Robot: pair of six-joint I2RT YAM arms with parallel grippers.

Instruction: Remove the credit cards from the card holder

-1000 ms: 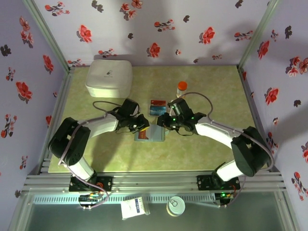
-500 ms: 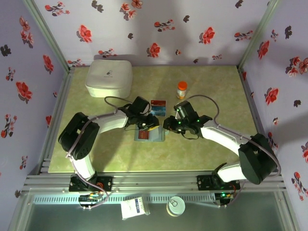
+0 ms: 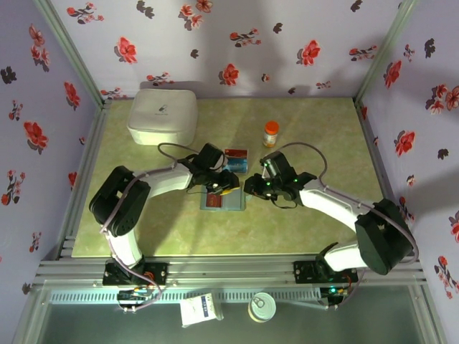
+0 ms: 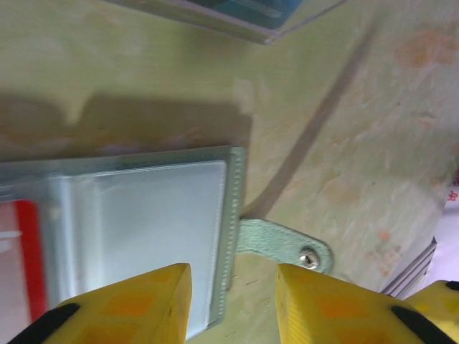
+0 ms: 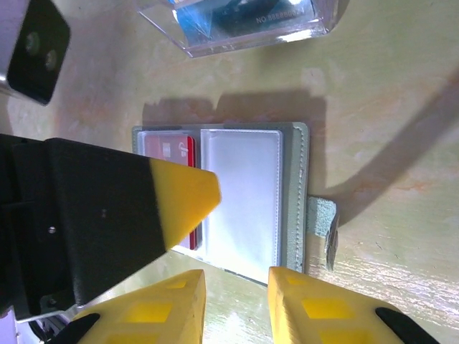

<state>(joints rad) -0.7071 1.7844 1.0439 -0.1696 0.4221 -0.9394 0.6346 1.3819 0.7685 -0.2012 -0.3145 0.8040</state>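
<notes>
The grey-blue card holder (image 3: pixel 228 201) lies open and flat on the green table. A red card (image 5: pixel 176 149) sits in its left panel, and the right panel (image 5: pixel 242 204) looks pale and bare. My left gripper (image 3: pixel 225 185) hovers low over the holder, open, its yellow fingers (image 4: pixel 136 304) straddling the holder's right edge (image 4: pixel 233 215) beside the snap strap (image 4: pixel 287 245). My right gripper (image 5: pixel 233 304) is open just off the holder's near edge, with nothing between its fingers. A blue card (image 5: pixel 247 16) shows through the clear plastic piece (image 3: pixel 236 164) behind the holder.
A large white box (image 3: pixel 163 115) stands at the back left. A small orange bottle (image 3: pixel 271 132) stands behind the right arm. The left arm's black and yellow finger (image 5: pixel 183 197) covers part of the holder in the right wrist view.
Over the last second the left gripper moved right, ending over the holder. The right gripper drew back slightly to the right. The holder stayed put.
</notes>
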